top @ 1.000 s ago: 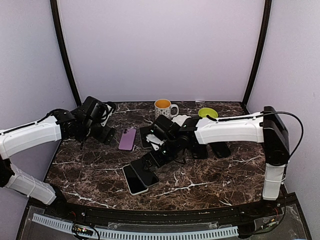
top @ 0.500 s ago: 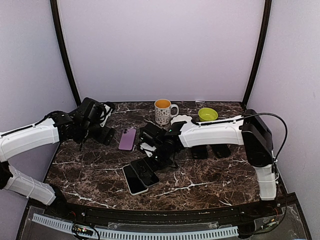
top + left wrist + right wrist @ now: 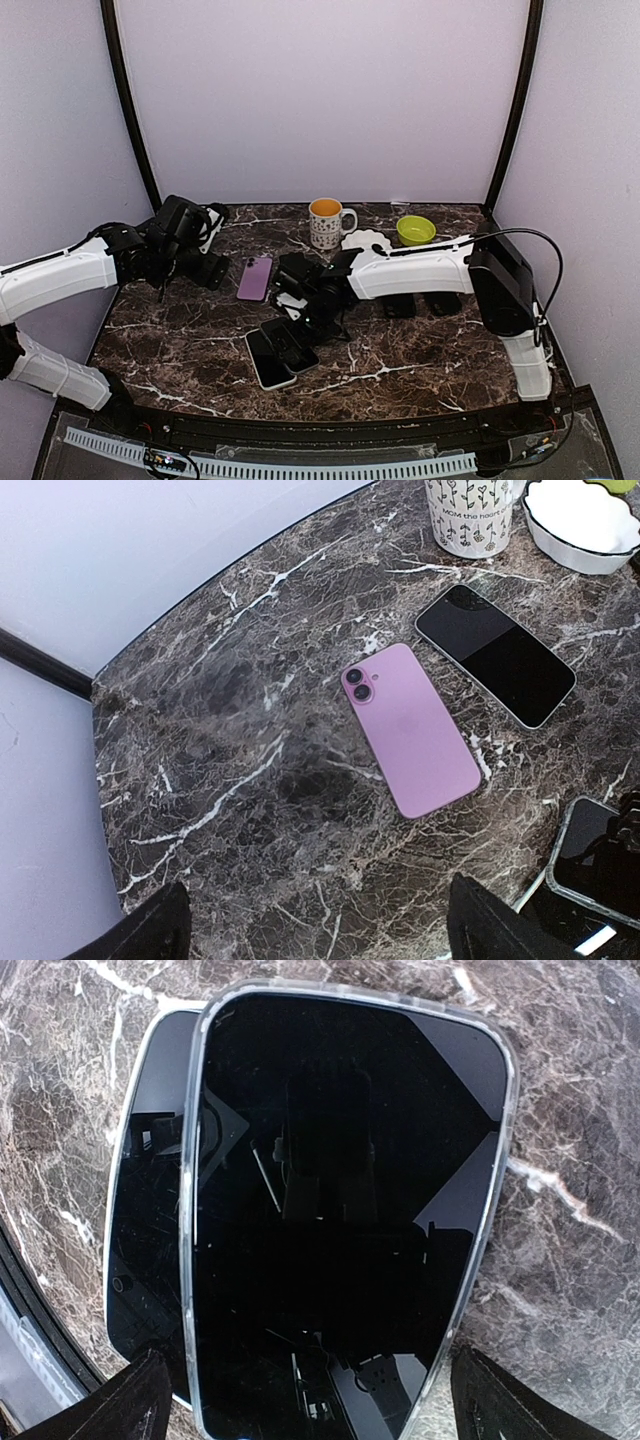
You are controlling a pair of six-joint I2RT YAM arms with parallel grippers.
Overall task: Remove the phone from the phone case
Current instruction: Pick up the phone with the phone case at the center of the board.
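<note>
A black-screened phone in a clear phone case (image 3: 340, 1210) lies face up on the marble, resting partly over a second dark phone with a pale rim (image 3: 148, 1230). My right gripper (image 3: 320, 1415) hangs open just above the cased phone's near end, one finger on each side, touching nothing. From above, the cased phone (image 3: 292, 346) lies just under the right gripper (image 3: 300, 318). My left gripper (image 3: 320, 940) is open over bare marble at the left, short of a purple phone (image 3: 410, 730). The cased phone's corner (image 3: 598, 858) shows at that view's lower right.
A bare black phone (image 3: 495, 653) lies beside the purple one. A patterned mug (image 3: 326, 222), a white scalloped dish (image 3: 362, 241) and a green bowl (image 3: 415, 230) stand at the back. Dark flat items (image 3: 440, 300) lie under the right forearm.
The right arm has lowered its gripper over the two overlapping phones. The left arm has barely moved.
</note>
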